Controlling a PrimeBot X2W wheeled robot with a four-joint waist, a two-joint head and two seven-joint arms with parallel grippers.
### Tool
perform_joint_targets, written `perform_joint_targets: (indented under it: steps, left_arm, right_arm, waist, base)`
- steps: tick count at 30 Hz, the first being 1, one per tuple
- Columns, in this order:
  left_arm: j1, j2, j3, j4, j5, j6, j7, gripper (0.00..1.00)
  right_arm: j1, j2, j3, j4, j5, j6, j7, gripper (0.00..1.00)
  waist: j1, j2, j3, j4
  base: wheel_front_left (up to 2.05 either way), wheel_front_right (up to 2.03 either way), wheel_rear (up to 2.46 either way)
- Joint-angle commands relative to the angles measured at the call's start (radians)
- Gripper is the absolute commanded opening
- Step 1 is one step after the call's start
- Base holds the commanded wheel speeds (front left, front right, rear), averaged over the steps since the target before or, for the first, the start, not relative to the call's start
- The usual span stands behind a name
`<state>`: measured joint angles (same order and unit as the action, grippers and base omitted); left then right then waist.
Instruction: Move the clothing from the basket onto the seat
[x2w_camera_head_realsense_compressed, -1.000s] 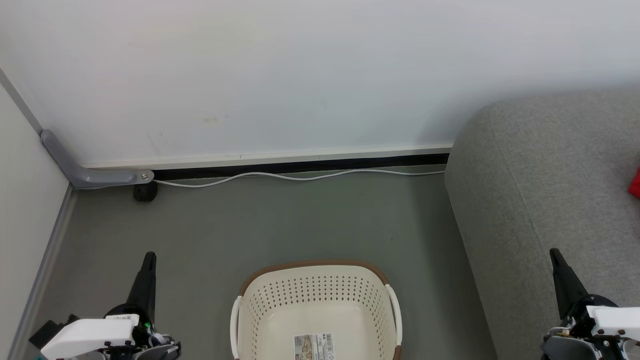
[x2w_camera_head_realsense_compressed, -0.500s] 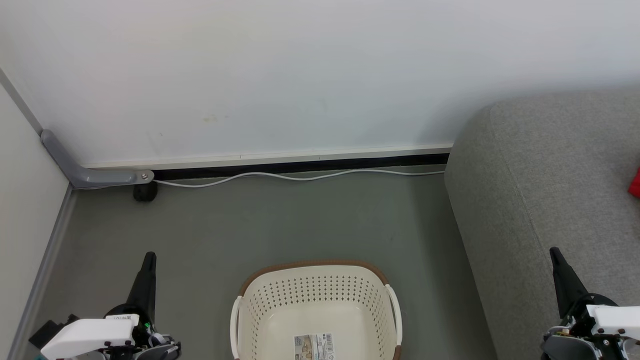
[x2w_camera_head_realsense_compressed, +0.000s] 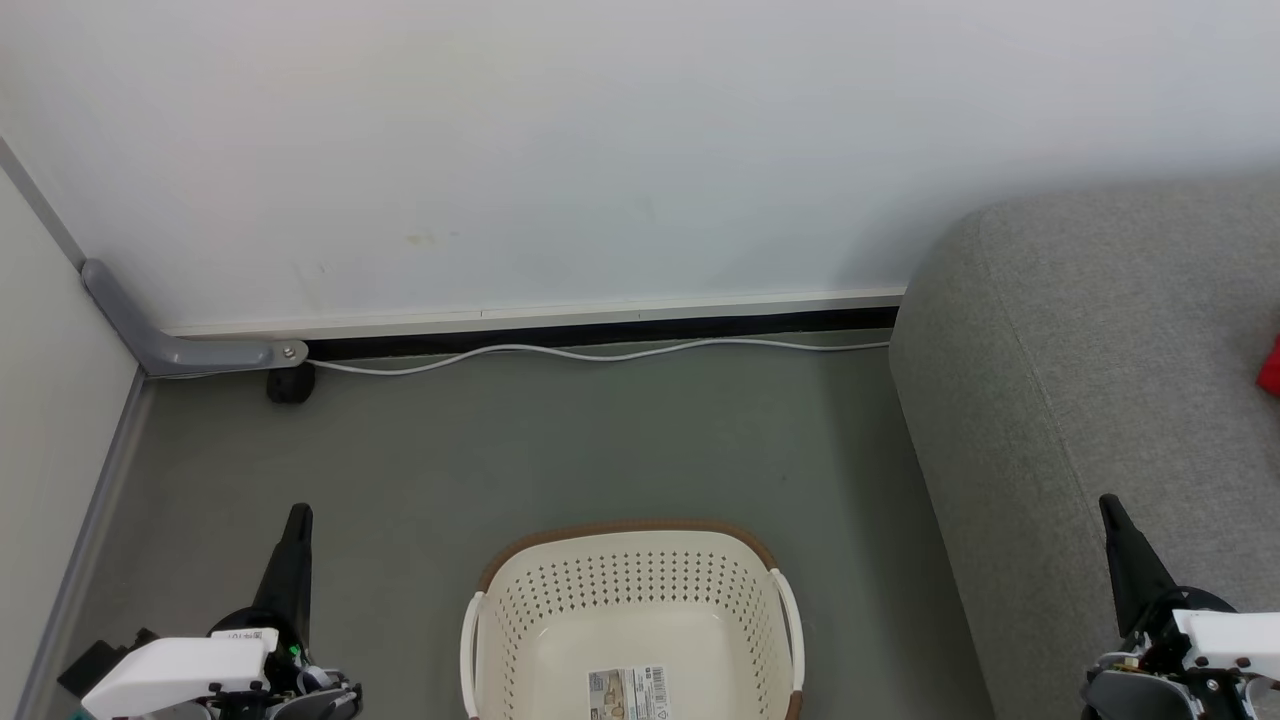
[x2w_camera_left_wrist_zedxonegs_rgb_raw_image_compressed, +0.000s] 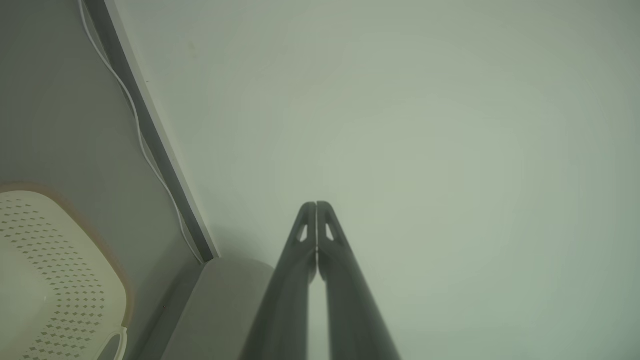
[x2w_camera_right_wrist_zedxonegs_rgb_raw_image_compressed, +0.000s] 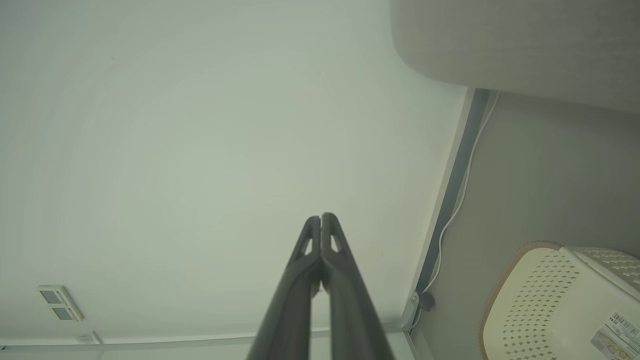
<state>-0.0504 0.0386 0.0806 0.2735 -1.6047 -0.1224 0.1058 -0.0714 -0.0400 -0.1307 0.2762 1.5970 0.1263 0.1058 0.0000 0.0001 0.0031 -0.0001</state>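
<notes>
The cream basket with its brown rim stands on the floor at the bottom centre, and its paper label lies bare on the inner bottom. A sliver of red clothing lies on the grey seat at the right edge. My left gripper is shut at the lower left, over the floor beside the basket. My right gripper is shut at the lower right, over the seat's front edge. In the wrist views, the left gripper and the right gripper point at the wall with tips touching and nothing held.
A white wall rises behind. A white cable runs along the dark skirting. A grey conduit and a small black object sit in the left corner. Green-grey floor lies between basket and wall. A wall socket is in the right wrist view.
</notes>
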Motion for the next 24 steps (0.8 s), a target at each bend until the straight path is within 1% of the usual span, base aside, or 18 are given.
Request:
perform_joint_targets:
  steps: [1, 24]
  left_arm:
    - [-0.058, 0.012, 0.033, -0.028, -0.004, -0.008, 0.007, 0.0]
    - [-0.058, 0.012, 0.033, -0.028, -0.004, -0.008, 0.007, 0.0]
  right_arm:
    - [-0.037, -0.01, 0.017, -0.031, 0.011, 0.004, 0.008, 0.0]
    - [-0.037, -0.01, 0.017, -0.031, 0.012, 0.004, 0.008, 0.0]
  waist:
    - [0.0, -0.0001, 0.0, 0.0]
    - [0.0, -0.0001, 0.0, 0.0]
  base:
    - [0.0, 0.0, 0.0]
    - [0.0, 0.0, 0.0]
